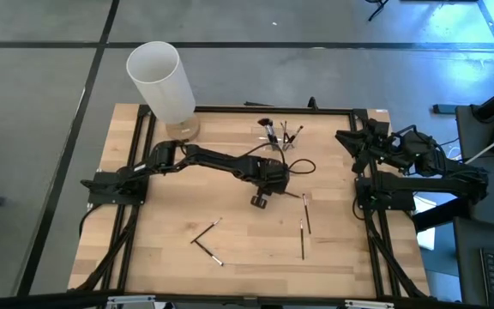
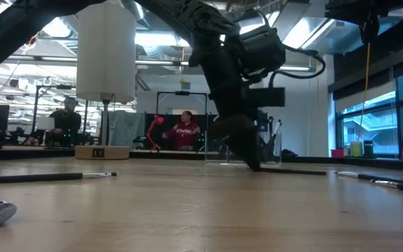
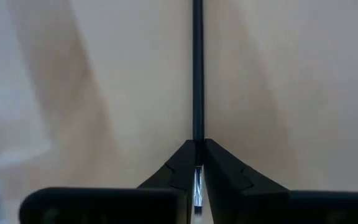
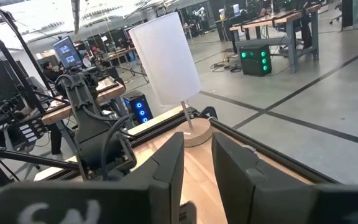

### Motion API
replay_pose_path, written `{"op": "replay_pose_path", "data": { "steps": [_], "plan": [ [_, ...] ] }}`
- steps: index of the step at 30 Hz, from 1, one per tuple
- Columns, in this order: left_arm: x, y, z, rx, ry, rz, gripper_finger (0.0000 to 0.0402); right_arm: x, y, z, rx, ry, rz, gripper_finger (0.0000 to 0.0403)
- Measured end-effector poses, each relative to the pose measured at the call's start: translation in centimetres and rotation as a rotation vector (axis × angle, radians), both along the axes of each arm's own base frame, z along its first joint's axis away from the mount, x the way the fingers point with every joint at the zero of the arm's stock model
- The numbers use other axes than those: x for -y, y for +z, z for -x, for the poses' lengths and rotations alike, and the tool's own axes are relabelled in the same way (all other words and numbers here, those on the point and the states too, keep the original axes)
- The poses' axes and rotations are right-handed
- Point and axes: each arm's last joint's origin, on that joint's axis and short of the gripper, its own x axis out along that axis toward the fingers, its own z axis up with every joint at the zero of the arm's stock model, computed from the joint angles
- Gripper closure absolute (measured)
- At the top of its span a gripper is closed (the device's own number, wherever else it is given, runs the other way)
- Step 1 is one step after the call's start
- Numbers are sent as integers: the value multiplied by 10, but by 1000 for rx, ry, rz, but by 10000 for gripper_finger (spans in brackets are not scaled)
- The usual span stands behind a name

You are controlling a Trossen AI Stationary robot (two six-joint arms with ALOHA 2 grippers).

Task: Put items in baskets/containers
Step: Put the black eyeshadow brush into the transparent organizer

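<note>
Left gripper (image 3: pixel 197 163) pinched tight on a black-handled makeup brush (image 3: pixel 197 74) lying on the table (image 1: pixel 247 249); right gripper (image 4: pixel 196 165) parked, fingers parted, empty.

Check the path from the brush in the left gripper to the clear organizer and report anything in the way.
Nothing visible blocks it. The left gripper is shut on a brush lying mid-table. The clear organizer, already holding upright brushes, stands toward the far edge, with only bare wood between. The other loose brushes lie nearer the front.
</note>
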Motion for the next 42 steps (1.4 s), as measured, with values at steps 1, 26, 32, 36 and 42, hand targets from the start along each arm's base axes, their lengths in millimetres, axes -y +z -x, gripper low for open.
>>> {"op": "replay_pose_path", "data": {
  "steps": [1, 26, 32, 36, 42],
  "plan": [
    [-1, 3, 0, -6, -3, -27, 377, 0, 0, 0, 0, 0, 0, 319],
    [-20, 90, 8, -515, -140, -1185, 377, 0, -1, 0, -10, 1, 9, 319],
    [-45, 88, 26, -667, -148, -1151, 377, 0, -1, 0, -13, 1, 16, 319],
    [-60, 86, 38, -735, -114, -1116, 377, 0, -1, 0, -14, 1, 17, 319],
    [-74, 84, 44, -752, -113, -1027, 377, 0, -1, 0, -14, 1, 17, 319]
  ]
}}
